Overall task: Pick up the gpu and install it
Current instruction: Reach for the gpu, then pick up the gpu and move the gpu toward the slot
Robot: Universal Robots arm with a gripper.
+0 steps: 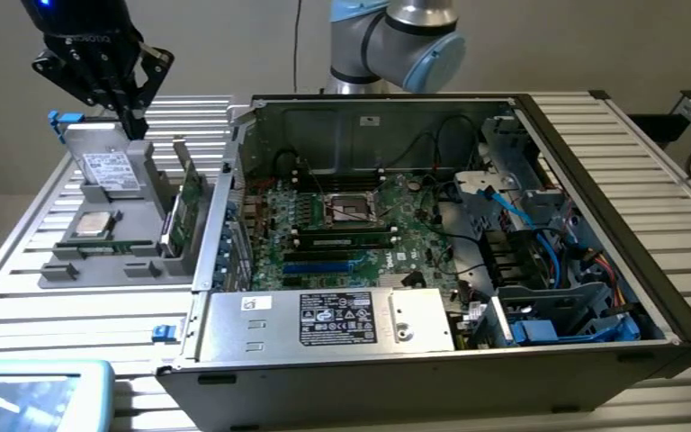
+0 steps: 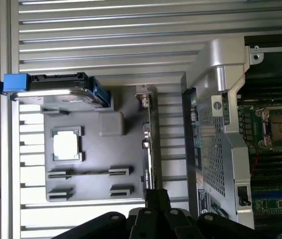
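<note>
gpu (image 1: pixel 187 207) upright in grey holder (image 1: pixel 94 268), closed jaws above it

The slatted silver metal surface (image 1: pixel 633 144) bears an open black computer case (image 1: pixel 442 391) beside a grey plastic parts holder (image 1: pixel 67 270).

Counted on the desk (image 1: pixel 58 315): one open computer case (image 1: pixel 633 270), one motherboard (image 1: pixel 334 225), one power supply (image 1: pixel 321 319), one grey holder tray (image 1: pixel 105 265). Found on that tray: one gpu (image 1: pixel 187 211), one hard drive (image 1: pixel 108 168), one processor chip (image 1: pixel 91 224). Noted above: one arm (image 1: pixel 394 40), one gripper (image 1: pixel 137 126).
</note>
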